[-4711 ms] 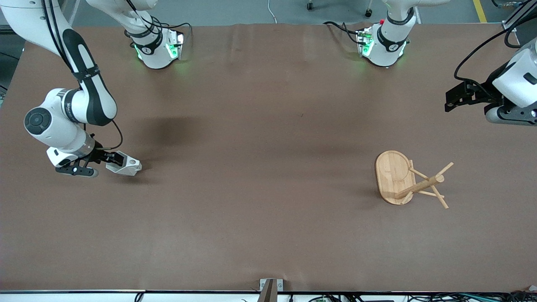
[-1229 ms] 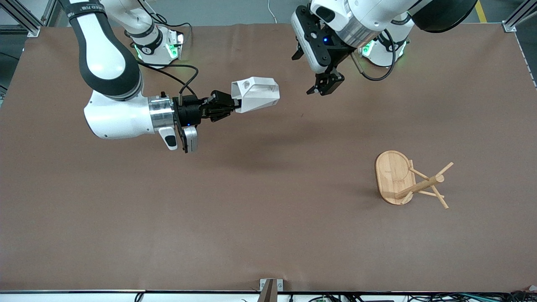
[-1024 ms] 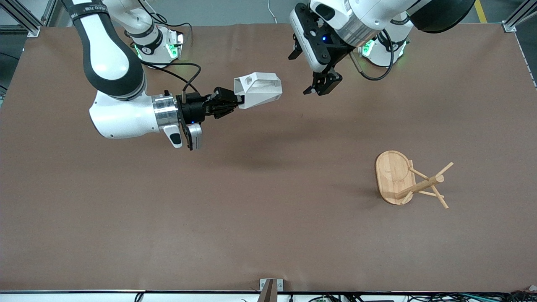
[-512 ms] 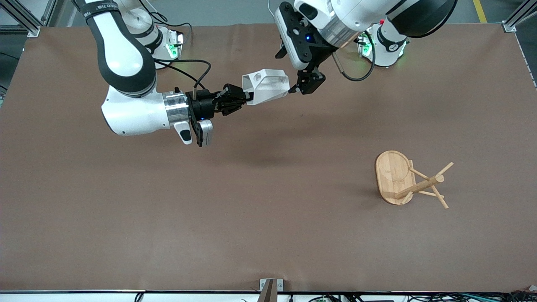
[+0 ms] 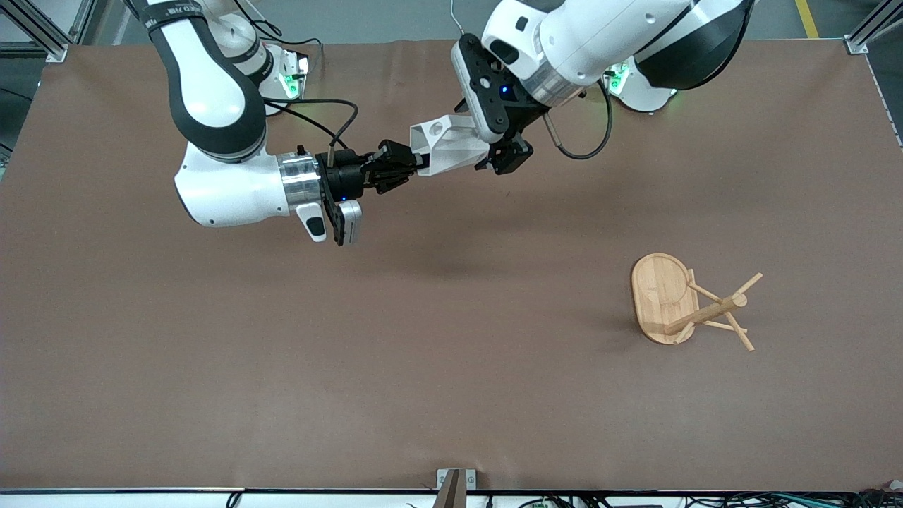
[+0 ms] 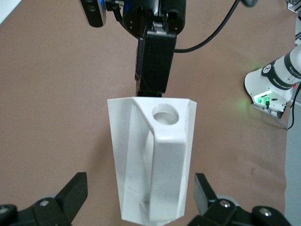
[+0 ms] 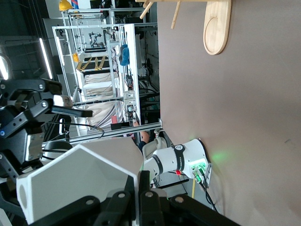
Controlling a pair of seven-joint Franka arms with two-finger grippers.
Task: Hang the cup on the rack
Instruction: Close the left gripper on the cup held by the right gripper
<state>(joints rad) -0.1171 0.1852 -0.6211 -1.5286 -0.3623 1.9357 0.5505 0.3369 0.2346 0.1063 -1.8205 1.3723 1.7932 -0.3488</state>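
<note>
While the right claw (image 5: 416,164) pinches the rim of the small white faceted cup (image 5: 446,144) between its pressed-together black fingers, it holds that cup on its side in the air over the part of the brown worktop (image 5: 395,339) near the robots' bases. The cup's blocky handle (image 6: 168,160), pierced by a round hole, faces the left wrist camera, and its narrower closed end points toward the left claw (image 5: 502,156). That left claw stands spread wide, one black finger (image 6: 73,193) on each side of the cup's closed end, with gaps showing between fingers and cup walls in the left wrist view. From above, the left arm's white wrist covers part of the cup. Well apart from both claws, toward the left arm's end of the worktop and nearer the front camera, stands the light wooden mug rack (image 5: 688,303), an oval bamboo base carrying a round post with thin pegs sticking outward; no cup hangs on it.
</note>
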